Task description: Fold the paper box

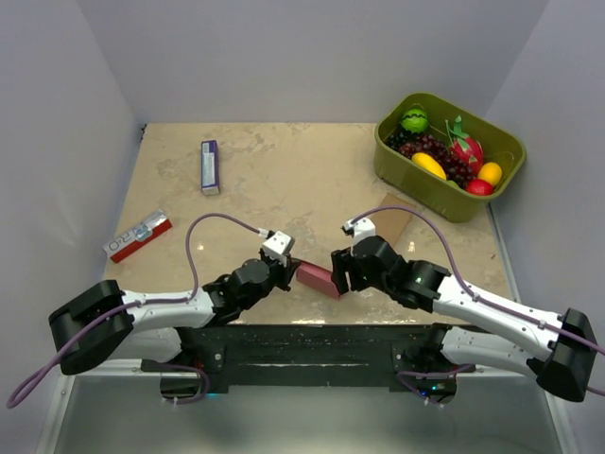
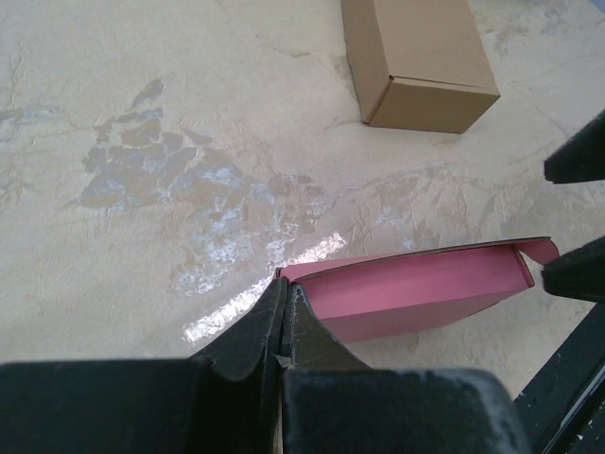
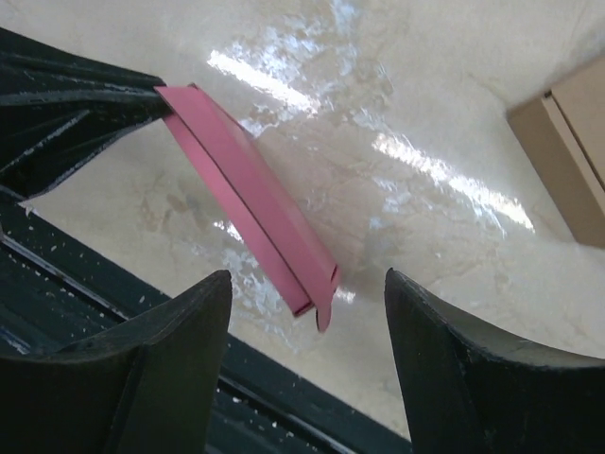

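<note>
The paper box [image 1: 318, 277] is a small pink packet held just above the table's near edge, between the two arms. My left gripper [image 1: 289, 269] is shut on its left end; in the left wrist view the pink box [image 2: 416, 293] sticks out to the right from the pinched fingertips [image 2: 284, 288]. My right gripper [image 1: 337, 269] stands open at the box's right end. In the right wrist view the box [image 3: 248, 194] slants down toward the gap between the spread fingers [image 3: 198, 322], its end flap loose, touching neither finger.
A brown cardboard box [image 1: 392, 222] lies behind the right gripper. A green bin [image 1: 449, 156] of toy fruit stands at the back right. A blue-and-white packet [image 1: 210, 166] and a red-and-white packet [image 1: 138, 235] lie on the left. The black base rail [image 1: 312, 340] runs along the near edge.
</note>
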